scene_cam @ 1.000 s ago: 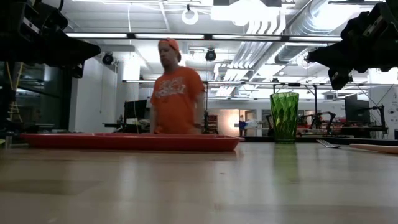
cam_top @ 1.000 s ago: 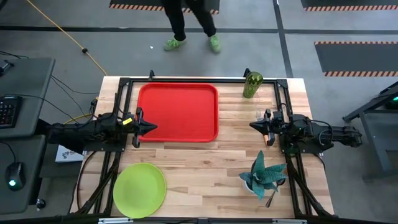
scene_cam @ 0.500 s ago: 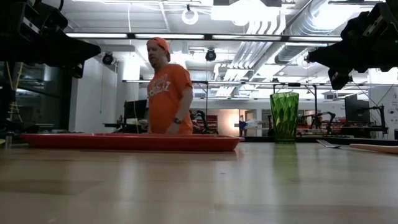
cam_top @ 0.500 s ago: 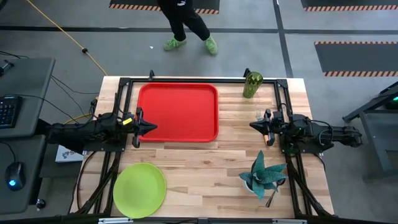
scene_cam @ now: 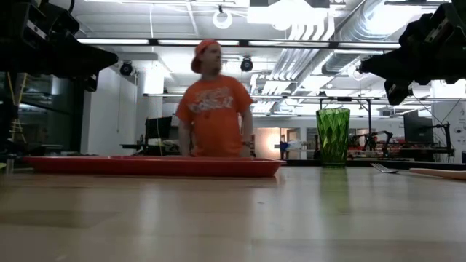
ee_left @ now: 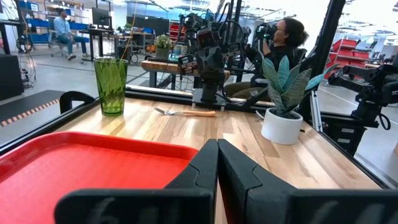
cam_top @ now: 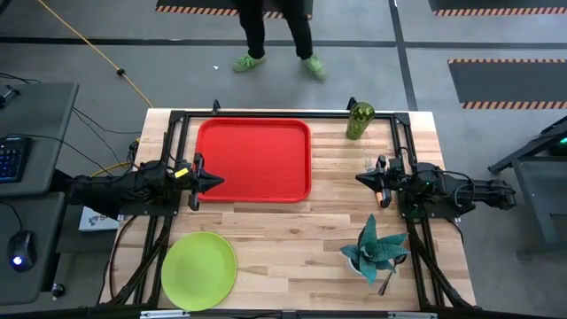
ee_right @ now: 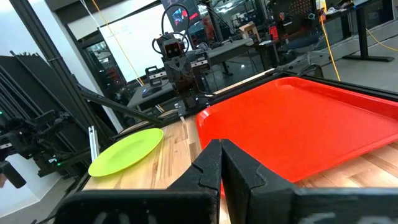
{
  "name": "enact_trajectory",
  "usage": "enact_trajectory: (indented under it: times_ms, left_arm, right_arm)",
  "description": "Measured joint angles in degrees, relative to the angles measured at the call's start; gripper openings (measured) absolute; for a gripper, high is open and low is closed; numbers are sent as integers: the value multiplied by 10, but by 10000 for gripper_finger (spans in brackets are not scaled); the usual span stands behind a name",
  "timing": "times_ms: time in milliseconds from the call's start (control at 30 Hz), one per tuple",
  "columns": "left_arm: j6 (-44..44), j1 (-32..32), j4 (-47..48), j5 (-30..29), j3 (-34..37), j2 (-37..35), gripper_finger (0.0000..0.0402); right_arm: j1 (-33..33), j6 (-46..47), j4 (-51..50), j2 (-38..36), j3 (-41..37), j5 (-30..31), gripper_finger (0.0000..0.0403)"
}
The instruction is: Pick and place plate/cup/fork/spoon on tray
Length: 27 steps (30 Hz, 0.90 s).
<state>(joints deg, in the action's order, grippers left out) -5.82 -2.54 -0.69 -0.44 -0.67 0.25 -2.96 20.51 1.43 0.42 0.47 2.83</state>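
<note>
1. Near the desk's (cam_top: 292,221) front right corner, the small dark spoon (cam_top: 386,283) is mostly hidden under the teal spiky plant in a white pot (cam_top: 372,248); only a short piece shows beside the pot from above.
2. The slim fork with an orange-tan handle and metal tines (ee_left: 186,112) is hard to make out from above, where the right arm covers it; the left wrist view shows it lying flat on the wood just before that arm, between the cup and the plant.
3. The large red rectangular plastic tray (cam_top: 254,159) lies at the back centre of the desk with nothing in it.
4. The translucent green textured tumbler cup (cam_top: 359,120) stands upright near the back edge, to the right of the tray and apart from it; nothing can be seen inside it.
5. The round lime-green plastic plate (cam_top: 198,270) sits flat at the front left corner, bare, well apart from the tray.
6. The left gripper (cam_top: 215,181) hangs over the tray's left rim, fingers pressed together on nothing.
7. The right gripper (cam_top: 361,179) hovers right of the tray, likewise clenched and empty.
8. Behind the desk a person in an orange shirt (scene_cam: 215,105) stands blurred; from above only legs and green shoes show.
</note>
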Motion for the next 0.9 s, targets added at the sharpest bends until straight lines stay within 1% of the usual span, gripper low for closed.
enact_trajectory:
  times_ms: [567, 767, 900]
  left_arm:
    - [0, 0, -4, 0, 0, 0, 0]
    - [0, 0, -75, 0, 0, 0, 0]
    - [11, 0, -168, -22, 0, 7, 1]
  right_arm:
    - [0, 0, 0, 0, 0, 0, 0]
    - [0, 0, 0, 0, 0, 0, 0]
    - [0, 0, 0, 0, 0, 0, 0]
